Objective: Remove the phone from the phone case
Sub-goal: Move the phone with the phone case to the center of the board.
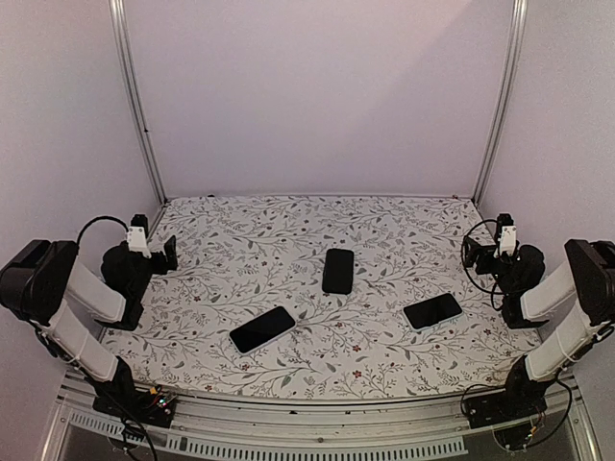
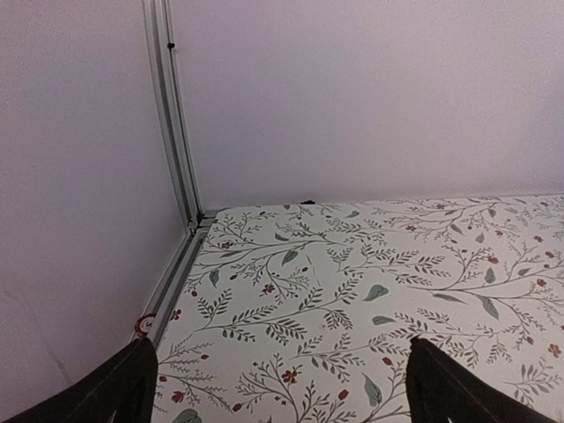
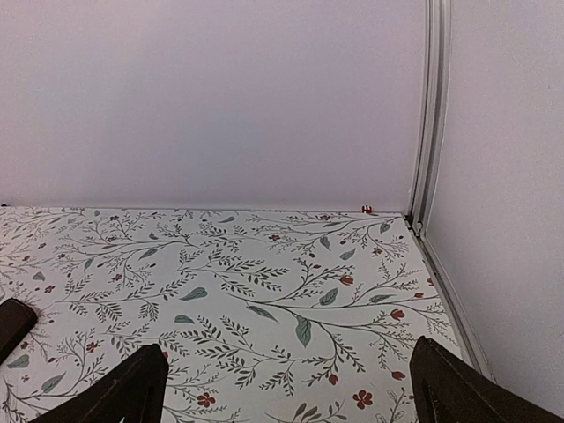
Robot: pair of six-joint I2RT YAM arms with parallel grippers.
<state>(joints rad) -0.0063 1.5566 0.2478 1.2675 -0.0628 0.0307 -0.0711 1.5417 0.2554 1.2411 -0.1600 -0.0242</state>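
Three dark phones lie flat on the floral table cover: one upright in the middle [image 1: 337,270], one slanted at the front left [image 1: 262,328], one slanted at the front right [image 1: 432,311]. I cannot tell from here which of them sits in a phone case. My left gripper [image 1: 165,253] rests at the table's left edge, open and empty, its dark fingertips [image 2: 132,379] wide apart over bare cloth. My right gripper [image 1: 471,252] rests at the right edge, likewise open with nothing between its fingertips [image 3: 441,379]. A dark rounded corner [image 3: 12,323] shows at that view's left edge.
White walls enclose the table on three sides, with aluminium posts at the back left corner [image 2: 176,132] and the back right corner [image 3: 429,115]. The floral cover [image 1: 288,240] spans the whole tabletop. Both arm bases stand at the near edge.
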